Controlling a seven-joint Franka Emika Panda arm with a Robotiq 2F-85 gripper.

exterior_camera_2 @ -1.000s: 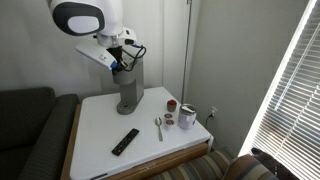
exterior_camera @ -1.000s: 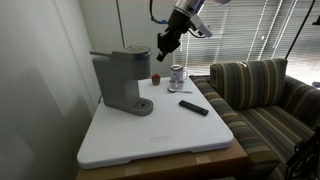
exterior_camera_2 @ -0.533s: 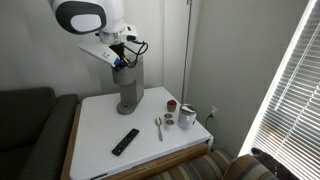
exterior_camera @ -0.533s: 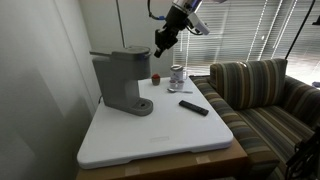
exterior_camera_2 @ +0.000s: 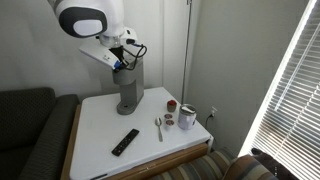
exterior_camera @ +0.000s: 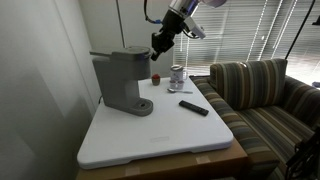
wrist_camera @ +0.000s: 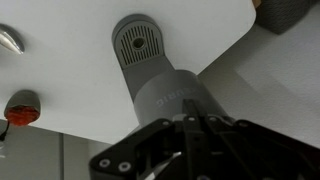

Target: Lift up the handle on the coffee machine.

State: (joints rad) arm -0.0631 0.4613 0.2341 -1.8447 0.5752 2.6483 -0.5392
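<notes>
Handle [exterior_camera: 122, 52] lies flat (coffee machine [exterior_camera: 122, 85] upright); jaws above it look closed, empty.

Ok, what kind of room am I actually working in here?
Most likely a home living room or a lounge: a striped sofa sits right beside the white table, slatted window blinds hang behind it, and a remote lies on the table near the coffee machine.
</notes>
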